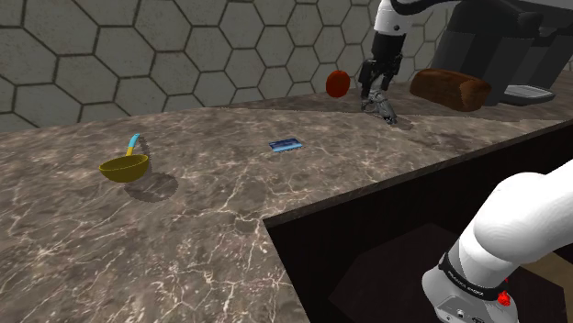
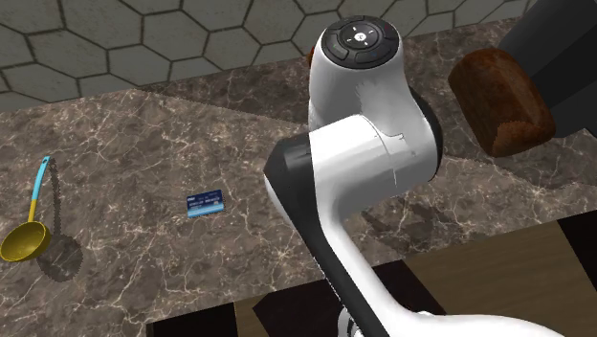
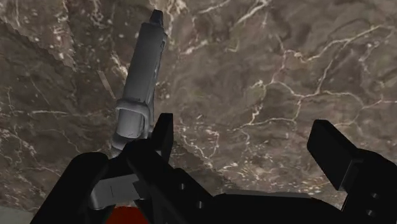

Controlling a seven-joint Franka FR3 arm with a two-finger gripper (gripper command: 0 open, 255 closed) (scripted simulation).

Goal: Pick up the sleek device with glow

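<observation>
A slim grey metallic device (image 3: 141,76) lies on the brown marble counter (image 3: 286,76). It runs just outside one black finger (image 3: 163,135) of my gripper (image 3: 245,143), not between the two. The gripper is open with bare counter in its gap. In the shoulder view the gripper (image 1: 376,97) hangs low over the back of the counter, with the grey device (image 1: 385,113) at its tips. A small flat blue device (image 1: 286,143) lies apart near the counter's middle, toward the shoulder view's left, and shows as a blue card (image 2: 204,203) in the second exterior view.
A red round thing (image 1: 338,83) sits right beside the gripper, and a brown loaf (image 1: 448,89) lies on its other side. A yellow ladle with a blue handle (image 1: 125,166) rests far off. A dark appliance (image 1: 514,55) stands at the back. The counter's edge (image 1: 275,229) drops into a dark recess.
</observation>
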